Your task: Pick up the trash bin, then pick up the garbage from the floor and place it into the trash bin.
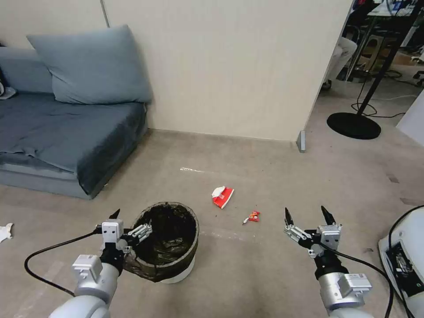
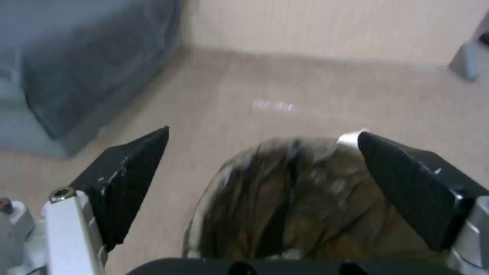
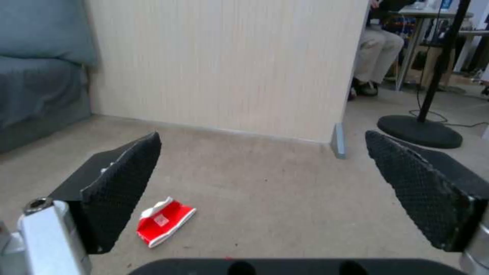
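We log this as step 1 of the task, the pick-up of the trash bin [image 1: 170, 240], still not completed. The bin stands on the floor in the lower centre-left of the head view, white body, dark bag liner folded over the rim, mouth open and upright.

The left pincer [image 1: 129, 223] is at the bin's left rim, lower left of the frame, jaws spread. One finger [image 1: 142, 230] lies over the rim edge toward the inside; the other points up outside. In the left wrist view the bagged rim [image 2: 305, 198] sits between the 2 black pads, both apart from it as far as we can judge. No grip yet.

The right pincer [image 1: 309, 217] hovers above bare floor at the lower right of the head view, jaws wide, holding nothing.

Garbage on the floor: a red-and-white carton [image 1: 222, 196] at frame centre, beyond the bin and to its right, and a small red wrapper [image 1: 252, 216] nearer the right pincer. The carton also shows in the right wrist view [image 3: 164, 221], low and left of centre. A white scrap [image 1: 5, 232] lies at the far left edge, near the grey sofa [image 1: 66, 132].

Judgement on the next move: the left jaws need to close on the rim wall with the liner pinched in, squarely enough that the bin does not tilt when lifted. The thin liner may slip.
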`<state>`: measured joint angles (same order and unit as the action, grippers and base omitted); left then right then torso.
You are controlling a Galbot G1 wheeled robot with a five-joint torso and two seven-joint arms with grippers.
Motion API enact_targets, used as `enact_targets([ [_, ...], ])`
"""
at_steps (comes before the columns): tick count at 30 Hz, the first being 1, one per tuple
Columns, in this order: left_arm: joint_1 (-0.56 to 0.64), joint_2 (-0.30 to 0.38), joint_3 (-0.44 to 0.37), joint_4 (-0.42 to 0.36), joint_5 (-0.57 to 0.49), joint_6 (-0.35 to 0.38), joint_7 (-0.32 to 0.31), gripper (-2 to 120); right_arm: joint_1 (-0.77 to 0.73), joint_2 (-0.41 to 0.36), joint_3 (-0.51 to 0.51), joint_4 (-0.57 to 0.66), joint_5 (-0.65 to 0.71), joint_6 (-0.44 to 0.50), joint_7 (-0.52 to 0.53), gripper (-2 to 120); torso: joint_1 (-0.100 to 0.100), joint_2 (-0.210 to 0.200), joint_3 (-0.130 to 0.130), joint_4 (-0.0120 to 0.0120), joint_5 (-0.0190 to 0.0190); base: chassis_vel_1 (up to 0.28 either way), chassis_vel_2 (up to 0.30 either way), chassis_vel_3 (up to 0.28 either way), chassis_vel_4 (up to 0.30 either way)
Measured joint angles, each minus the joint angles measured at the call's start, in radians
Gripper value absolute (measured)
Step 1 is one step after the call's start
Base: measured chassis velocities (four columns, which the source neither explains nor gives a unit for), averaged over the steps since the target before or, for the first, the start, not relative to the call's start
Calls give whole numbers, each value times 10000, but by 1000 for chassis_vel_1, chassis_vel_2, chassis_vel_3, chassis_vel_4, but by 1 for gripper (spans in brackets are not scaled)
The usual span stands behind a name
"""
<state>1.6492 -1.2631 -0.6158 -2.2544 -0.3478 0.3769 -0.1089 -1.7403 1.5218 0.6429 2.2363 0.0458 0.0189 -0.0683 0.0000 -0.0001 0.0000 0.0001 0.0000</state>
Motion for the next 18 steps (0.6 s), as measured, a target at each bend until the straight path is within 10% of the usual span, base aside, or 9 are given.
enact_targets([
  [18, -2551, 918, 248, 2136, -1654, 3071, -1099, 100, -62, -48, 29, -176, -24, -1, 75, 100, 0, 0, 0, -2, 0, 0, 0, 0, 0],
])
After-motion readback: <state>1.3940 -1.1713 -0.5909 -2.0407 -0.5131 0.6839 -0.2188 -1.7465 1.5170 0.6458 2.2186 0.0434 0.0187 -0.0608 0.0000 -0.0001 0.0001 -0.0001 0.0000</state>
